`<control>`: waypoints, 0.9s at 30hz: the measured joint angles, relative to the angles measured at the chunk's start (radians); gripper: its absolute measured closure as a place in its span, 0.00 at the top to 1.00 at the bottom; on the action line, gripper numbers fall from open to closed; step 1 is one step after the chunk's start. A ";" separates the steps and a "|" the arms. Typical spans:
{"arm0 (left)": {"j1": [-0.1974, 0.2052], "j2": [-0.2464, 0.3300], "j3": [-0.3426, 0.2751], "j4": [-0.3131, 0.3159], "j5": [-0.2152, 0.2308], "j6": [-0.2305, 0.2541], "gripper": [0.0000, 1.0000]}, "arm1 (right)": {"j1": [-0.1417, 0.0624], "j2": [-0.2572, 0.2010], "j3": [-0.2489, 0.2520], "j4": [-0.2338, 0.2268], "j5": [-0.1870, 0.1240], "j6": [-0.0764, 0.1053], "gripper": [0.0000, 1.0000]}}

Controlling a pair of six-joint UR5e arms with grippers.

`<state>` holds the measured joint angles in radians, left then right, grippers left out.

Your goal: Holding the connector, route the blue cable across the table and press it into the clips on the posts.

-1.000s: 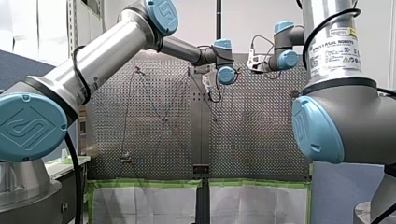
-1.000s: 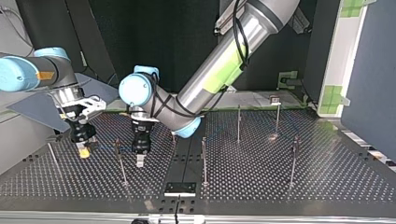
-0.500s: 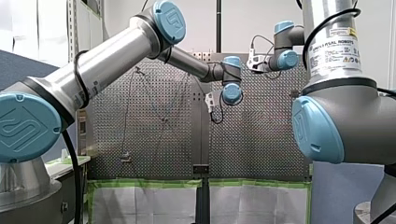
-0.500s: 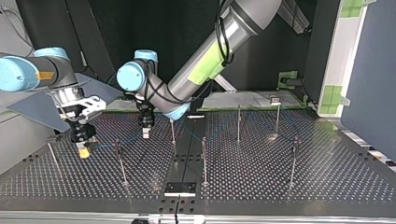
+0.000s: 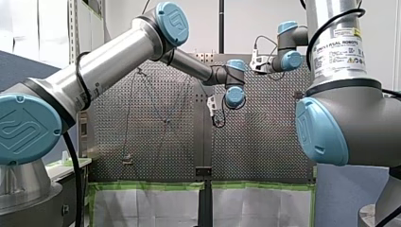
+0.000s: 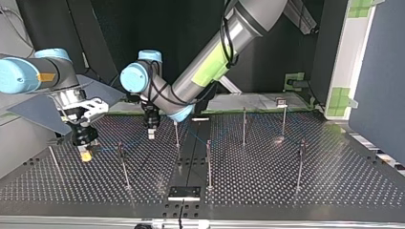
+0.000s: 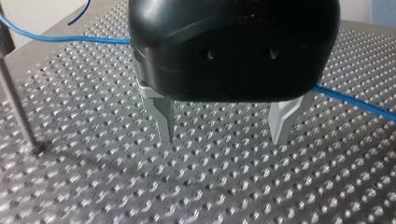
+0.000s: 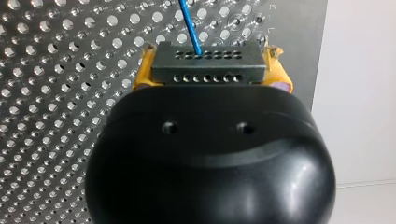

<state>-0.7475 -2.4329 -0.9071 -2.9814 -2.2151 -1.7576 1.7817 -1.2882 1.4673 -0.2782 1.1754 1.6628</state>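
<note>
You'll find the right gripper (image 6: 85, 153) low over the table (image 6: 286, 191) at the top view's left. In its wrist view the yellow pads (image 8: 141, 77) are clamped on the dark connector (image 8: 208, 70), one pad per side, w/ the connector's rows of small holes facing the cam. The blue cable (image 8: 189, 23) leaves the connector's far face and runs on ahead over the perforated plate.

The left gripper (image 7: 224, 128) is spread wide w/ nothing btwn its metal fingers (image 7: 164, 116). The tips sit just above the table; you can't tell if they touch it. The cable passes beyond the black housing and shows on both sides of it. The stretch behind the housing is hidden, so contact w/ the gripper can't be judged.

In the top view the left arm comes in from the upper right and reaches past the middle. Its gripper hangs toward the far side of the table, among the thin upright posts (image 6: 176, 136). You can trace a faint blue line from the right gripper to the nearest post. Beyond that it's too thin to follow, and the clips are too small to read.
</note>
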 joint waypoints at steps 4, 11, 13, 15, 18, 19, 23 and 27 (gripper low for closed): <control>0.022 0.025 -0.026 0.026 0.002 -0.026 1.00 | 0.000 0.000 0.000 0.000 0.000 0.000 0.00; 0.061 0.080 -0.069 0.068 0.052 -0.082 1.00 | 0.000 0.000 0.000 0.000 0.000 0.000 0.00; 0.065 0.089 -0.072 0.063 0.073 -0.104 1.00 | 0.000 0.000 0.000 0.000 0.000 0.000 0.00; 0.061 0.094 -0.073 0.058 0.092 -0.123 1.00 | 0.000 0.000 0.000 0.000 0.000 0.000 0.00; 0.047 0.098 -0.075 0.048 0.123 -0.154 1.00 | 0.000 0.000 0.000 0.000 0.000 0.000 0.00; 0.039 0.099 -0.076 0.045 0.135 -0.165 1.00 | 0.000 0.000 0.000 0.000 0.000 0.000 0.00; 0.008 0.104 -0.095 0.036 0.171 -0.201 1.00 | 0.000 0.000 0.000 0.000 0.000 0.000 0.00; 0.006 0.127 -0.124 0.053 0.204 -0.235 1.00 | 0.000 0.000 0.000 0.000 0.000 0.000 0.00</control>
<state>-0.7419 -2.3061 -1.0314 -2.9286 -2.0113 -1.9921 1.7817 -1.2882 1.4672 -0.2782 1.1754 1.6627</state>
